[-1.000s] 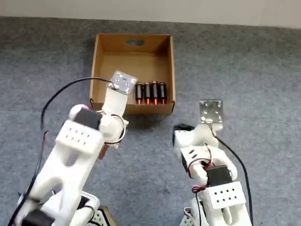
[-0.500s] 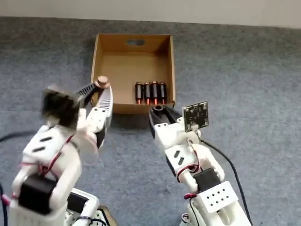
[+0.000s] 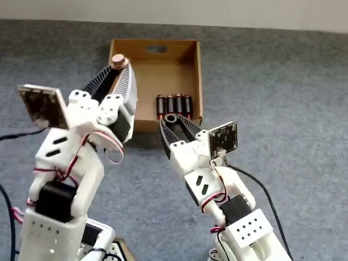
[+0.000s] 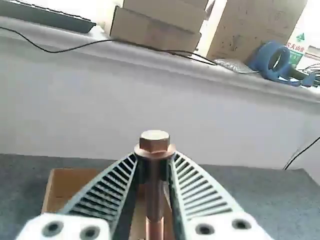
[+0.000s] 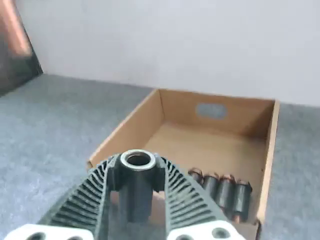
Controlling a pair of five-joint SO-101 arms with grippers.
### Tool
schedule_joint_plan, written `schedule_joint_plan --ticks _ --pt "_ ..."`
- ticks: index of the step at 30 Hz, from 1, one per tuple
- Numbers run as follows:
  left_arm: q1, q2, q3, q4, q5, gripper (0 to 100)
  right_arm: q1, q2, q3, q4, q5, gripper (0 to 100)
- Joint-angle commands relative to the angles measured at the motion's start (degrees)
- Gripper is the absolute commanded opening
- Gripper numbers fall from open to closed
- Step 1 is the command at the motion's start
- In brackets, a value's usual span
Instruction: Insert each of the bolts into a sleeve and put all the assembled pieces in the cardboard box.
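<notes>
My left gripper [image 3: 117,68] is shut on a copper bolt [image 3: 118,60], held upright with its hex head on top, over the left wall of the cardboard box [image 3: 191,60]. In the left wrist view the bolt [image 4: 154,165] stands between the ribbed fingers [image 4: 112,185]. My right gripper [image 3: 173,124] is shut on a black sleeve [image 3: 171,119], just in front of the box's near wall. The sleeve [image 5: 136,180] shows its open bore facing up. Several assembled pieces [image 3: 174,106] lie in a row inside the box [image 5: 175,107] by its near wall.
Grey carpet [image 3: 283,81] covers the table around the box. A pale wall [image 4: 100,110] rises behind the far edge, with cartons and cables on a ledge above it. Open carpet lies to the right of the box.
The left arm has lifted and tilted back, carrying the bolt up over the box's left wall. The right arm has swung left toward the box's near wall with the sleeve.
</notes>
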Motion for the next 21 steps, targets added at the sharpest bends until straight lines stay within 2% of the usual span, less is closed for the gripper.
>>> schedule_joint_plan --ticks 1,7,12,17,21 --pt "3.6 1.0 -2.3 -1.8 0.8 1 0.8 -0.6 -1.1 -4.7 0.6 0.6" --pt "12.8 1.5 -3.9 -1.9 0.7 1 0.8 -0.6 -0.9 -6.4 0.6 0.6" --pt "13.5 1.8 -4.1 -2.2 0.6 1 0.8 -0.6 -0.7 -6.4 0.6 0.6" --pt "13.5 8.0 -4.4 -2.2 0.5 1 0.8 -0.6 -0.7 -6.4 0.7 0.6" --pt "13.6 12.2 -7.2 -2.3 0.5 1 0.8 -0.7 -0.5 -5.8 6.3 0.6"
